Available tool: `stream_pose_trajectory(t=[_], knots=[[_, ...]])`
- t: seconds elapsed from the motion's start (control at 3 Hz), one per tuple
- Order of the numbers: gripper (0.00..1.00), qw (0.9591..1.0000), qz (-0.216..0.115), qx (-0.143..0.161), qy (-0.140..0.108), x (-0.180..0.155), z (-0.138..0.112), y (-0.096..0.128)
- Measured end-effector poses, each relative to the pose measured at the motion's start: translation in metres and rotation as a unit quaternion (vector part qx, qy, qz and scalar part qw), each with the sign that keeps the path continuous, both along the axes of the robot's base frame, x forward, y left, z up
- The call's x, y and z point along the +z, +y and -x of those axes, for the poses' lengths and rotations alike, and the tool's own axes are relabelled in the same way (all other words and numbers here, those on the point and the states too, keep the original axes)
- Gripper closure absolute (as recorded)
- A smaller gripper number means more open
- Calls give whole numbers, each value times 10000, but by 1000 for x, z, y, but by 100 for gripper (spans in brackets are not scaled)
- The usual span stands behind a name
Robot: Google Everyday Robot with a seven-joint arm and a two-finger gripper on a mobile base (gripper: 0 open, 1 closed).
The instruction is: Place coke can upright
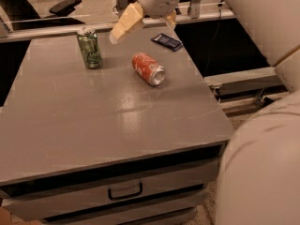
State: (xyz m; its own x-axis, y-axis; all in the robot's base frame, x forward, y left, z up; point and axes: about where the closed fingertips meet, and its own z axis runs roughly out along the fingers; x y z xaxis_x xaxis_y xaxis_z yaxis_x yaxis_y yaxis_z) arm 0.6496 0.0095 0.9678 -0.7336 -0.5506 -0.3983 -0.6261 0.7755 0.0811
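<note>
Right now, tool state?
Tool: open, holding nothing, hovering over the far side of the table. The coke can lies on its side, untouched.

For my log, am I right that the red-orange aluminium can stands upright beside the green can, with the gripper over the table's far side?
The camera view shows the red-orange aluminium can lying on its side beside the green can, with the gripper over the table's far side.
</note>
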Motion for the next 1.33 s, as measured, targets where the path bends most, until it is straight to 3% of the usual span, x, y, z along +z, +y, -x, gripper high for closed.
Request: stream_pose_trajectory(t=[0.67, 1.33], knots=[[0, 9992, 209, -202, 278, -58, -47, -23], [0, 9970, 438, 3, 631, -101, -74, -18]])
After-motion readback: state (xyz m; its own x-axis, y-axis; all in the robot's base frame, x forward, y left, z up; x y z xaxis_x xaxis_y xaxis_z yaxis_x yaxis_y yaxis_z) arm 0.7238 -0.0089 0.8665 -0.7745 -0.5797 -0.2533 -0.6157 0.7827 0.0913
